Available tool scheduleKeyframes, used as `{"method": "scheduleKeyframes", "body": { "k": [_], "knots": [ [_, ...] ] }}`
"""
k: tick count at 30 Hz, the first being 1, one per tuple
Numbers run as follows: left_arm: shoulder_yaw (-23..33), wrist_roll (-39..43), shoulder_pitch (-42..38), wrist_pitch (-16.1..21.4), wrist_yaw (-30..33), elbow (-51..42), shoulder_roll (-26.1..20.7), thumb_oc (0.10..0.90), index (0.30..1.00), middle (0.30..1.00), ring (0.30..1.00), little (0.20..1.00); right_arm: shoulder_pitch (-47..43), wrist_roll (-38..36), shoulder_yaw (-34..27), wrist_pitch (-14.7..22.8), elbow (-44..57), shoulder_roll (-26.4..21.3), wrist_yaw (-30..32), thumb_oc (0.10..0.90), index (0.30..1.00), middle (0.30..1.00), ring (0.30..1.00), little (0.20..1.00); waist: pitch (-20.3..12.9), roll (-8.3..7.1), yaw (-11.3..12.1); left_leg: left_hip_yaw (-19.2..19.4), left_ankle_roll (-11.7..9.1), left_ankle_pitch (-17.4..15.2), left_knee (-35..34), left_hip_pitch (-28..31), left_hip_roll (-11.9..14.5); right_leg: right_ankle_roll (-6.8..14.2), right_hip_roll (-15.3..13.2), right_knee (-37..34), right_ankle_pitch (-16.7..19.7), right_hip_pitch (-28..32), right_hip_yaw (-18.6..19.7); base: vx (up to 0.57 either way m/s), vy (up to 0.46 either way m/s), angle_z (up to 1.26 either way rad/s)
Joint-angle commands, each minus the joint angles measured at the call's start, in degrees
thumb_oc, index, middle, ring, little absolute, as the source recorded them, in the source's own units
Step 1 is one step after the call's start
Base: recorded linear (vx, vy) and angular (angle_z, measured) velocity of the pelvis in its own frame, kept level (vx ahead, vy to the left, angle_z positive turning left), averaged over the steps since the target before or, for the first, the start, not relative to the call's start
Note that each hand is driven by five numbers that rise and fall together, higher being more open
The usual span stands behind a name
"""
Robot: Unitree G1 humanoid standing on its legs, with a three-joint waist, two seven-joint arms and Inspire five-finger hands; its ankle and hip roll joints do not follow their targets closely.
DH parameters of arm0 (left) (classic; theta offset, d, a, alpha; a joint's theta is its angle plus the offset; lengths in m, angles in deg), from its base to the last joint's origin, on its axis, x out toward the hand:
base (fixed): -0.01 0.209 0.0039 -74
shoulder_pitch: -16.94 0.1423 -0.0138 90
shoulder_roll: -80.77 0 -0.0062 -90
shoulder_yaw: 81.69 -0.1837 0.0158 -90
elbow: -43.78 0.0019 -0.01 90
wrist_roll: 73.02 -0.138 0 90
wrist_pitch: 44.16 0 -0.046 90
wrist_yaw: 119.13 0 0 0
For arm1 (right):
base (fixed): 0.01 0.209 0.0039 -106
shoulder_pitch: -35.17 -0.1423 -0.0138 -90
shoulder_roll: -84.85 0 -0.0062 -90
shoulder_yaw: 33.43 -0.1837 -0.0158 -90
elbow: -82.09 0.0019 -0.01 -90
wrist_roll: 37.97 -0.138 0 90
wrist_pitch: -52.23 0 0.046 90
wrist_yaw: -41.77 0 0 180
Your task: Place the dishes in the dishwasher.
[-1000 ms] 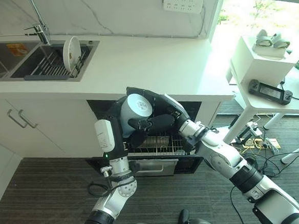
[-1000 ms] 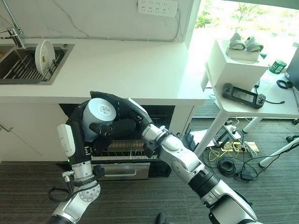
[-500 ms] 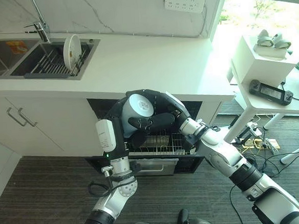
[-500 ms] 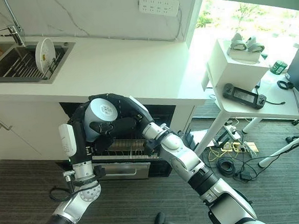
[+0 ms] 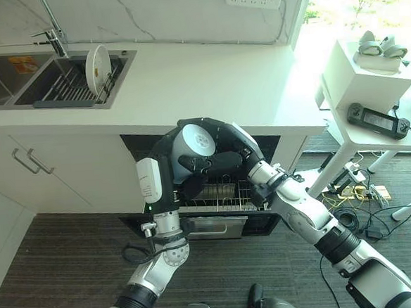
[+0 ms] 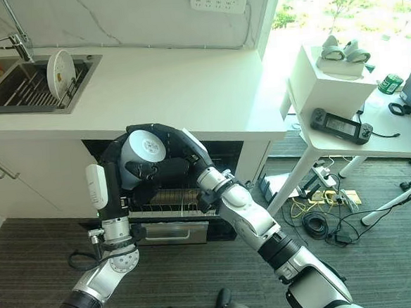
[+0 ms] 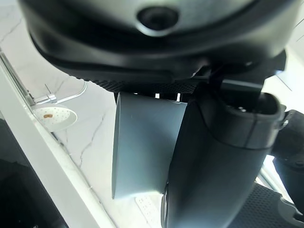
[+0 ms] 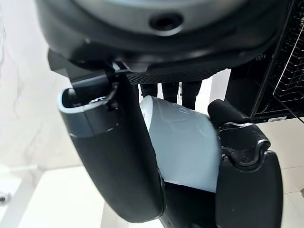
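Note:
A pale grey-blue bowl (image 5: pixel 195 142) is held on its side in front of the counter edge, above the pulled-out dishwasher rack (image 5: pixel 226 193). My left hand (image 5: pixel 165 157) reaches up from below and curls round the bowl's left side; its thumb (image 7: pixel 213 156) presses against the bowl (image 7: pixel 142 142). My right hand (image 5: pixel 224 163) comes in from the right, with fingers arched over the top and thumb (image 8: pixel 244 156) across the bowl's near side. A white plate (image 5: pixel 96 66) stands upright in the sink's drying rack (image 5: pixel 67 93).
The white counter (image 5: pixel 207 83) overhangs the open dishwasher. Cabinet doors (image 5: pixel 37 166) stand to the left. A white side table (image 5: pixel 384 134) with a black controller (image 5: pixel 377 119) is at the right, and there are cables (image 5: pixel 354 217) on the floor beneath it.
The camera has shifted a little. Both hands keep hold of the bowl at about the same place above the rack.

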Motion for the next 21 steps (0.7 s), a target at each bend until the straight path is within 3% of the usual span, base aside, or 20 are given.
{"method": "scheduleKeyframes", "body": {
  "k": [1,2,6,12,21],
  "knots": [
    [-3.4,-3.0,-10.9,3.7,0.6,-7.5,-0.1,0.8,0.9,0.9,0.9,0.9,-4.3,-11.4,-1.3,6.7,6.9,7.2,-2.4,0.4,0.3,0.3,0.3,0.3,-2.3,0.4,0.1,1.9,2.6,-6.3,0.5,-0.3,-0.5,8.3,-3.3,1.1,-9.9,6.2,3.6,0.02,0.062,-0.02],
    [-4.1,-3.5,-11.3,2.4,-0.3,-7.1,-0.4,0.8,0.9,0.9,0.9,0.9,-3.2,-15.3,-1.2,6.2,7.0,8.1,-3.3,0.4,0.3,0.3,0.3,0.3,-2.4,0.7,-0.2,2.2,2.6,-6.2,0.5,-0.2,-0.5,8.2,-3.3,1.1,-9.9,6.2,3.7,0.02,0.059,-0.01],
    [-4.7,-4.2,-11.5,1.2,-0.4,-6.7,-0.9,0.8,0.9,0.9,0.9,0.9,-1.7,-19.3,-1.1,6.3,7.5,9.1,-2.7,0.4,0.3,0.3,0.3,0.3,-2.6,1.09,-0.6,2.4,2.8,-6.1,0.5,-0.2,-0.6,8.2,-3.3,1.1,-10.0,6.1,4.0,0.01,0.03,-0.01],
    [-5.5,-5.3,-11.1,-3.9,-2.0,-6.4,-2.1,0.8,0.9,0.9,0.9,0.9,1.8,-27.4,-3.0,10.0,7.5,10.3,0.8,0.4,0.3,0.3,0.3,0.3,-2.8,2.03,-1.6,3.2,2.9,-6.0,0.5,0.0,-0.5,8.0,-3.3,1.1,-10.1,6.1,4.4,0.02,0.051,-0.07],
    [-5.3,-6.1,-9.9,-8.2,-3.9,-7.4,-4.7,0.8,0.9,0.9,0.9,0.9,6.2,-31.7,-7.9,13.8,10.4,8.4,1.6,0.4,0.3,0.3,0.3,0.3,-2.9,2.99,-3.1,3.9,3.1,-5.9,0.5,0.1,-0.5,8.0,-3.1,1.1,-10.2,6.0,5.0,0.01,0.03,-0.01]
  ]
}}
